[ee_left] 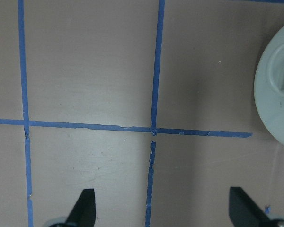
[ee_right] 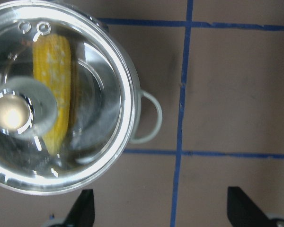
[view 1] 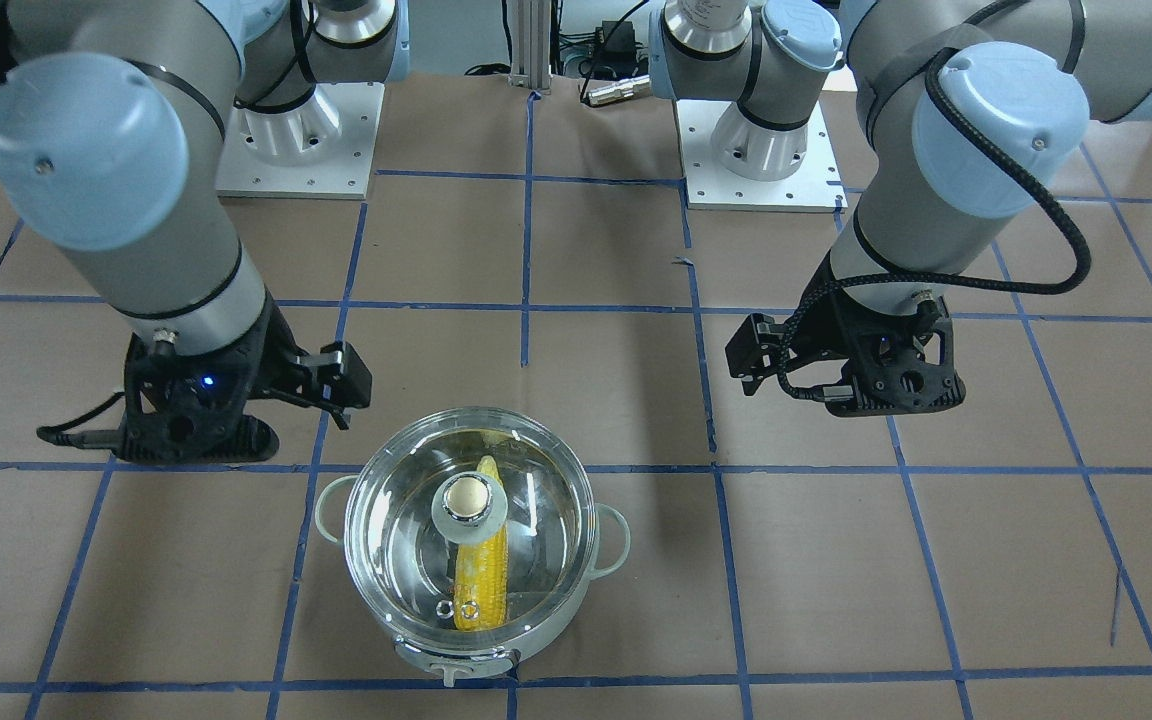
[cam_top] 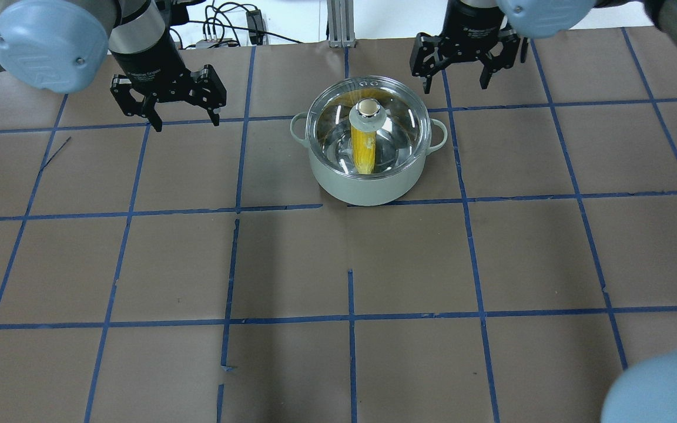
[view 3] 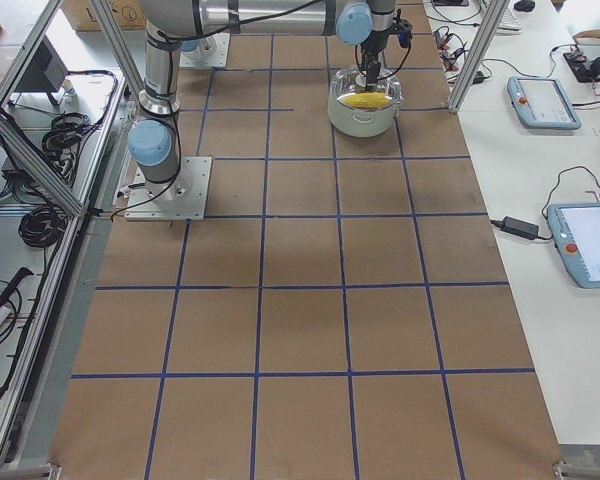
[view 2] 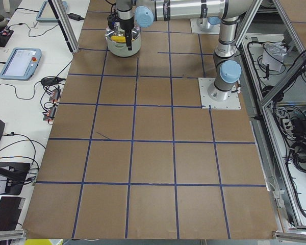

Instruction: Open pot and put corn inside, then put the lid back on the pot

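The pot stands at the far middle of the table, pale handles on both sides. The glass lid sits on it, its knob at centre. The corn lies inside the pot under the lid and also shows in the front view and the right wrist view. My left gripper is open and empty, well to the left of the pot; the left wrist view shows only the pot's edge. My right gripper is open and empty, just beyond the pot's right side.
Brown paper with a blue tape grid covers the table. The arm base plates stand on the robot's side. Tablets and cables lie on the side benches, off the table.
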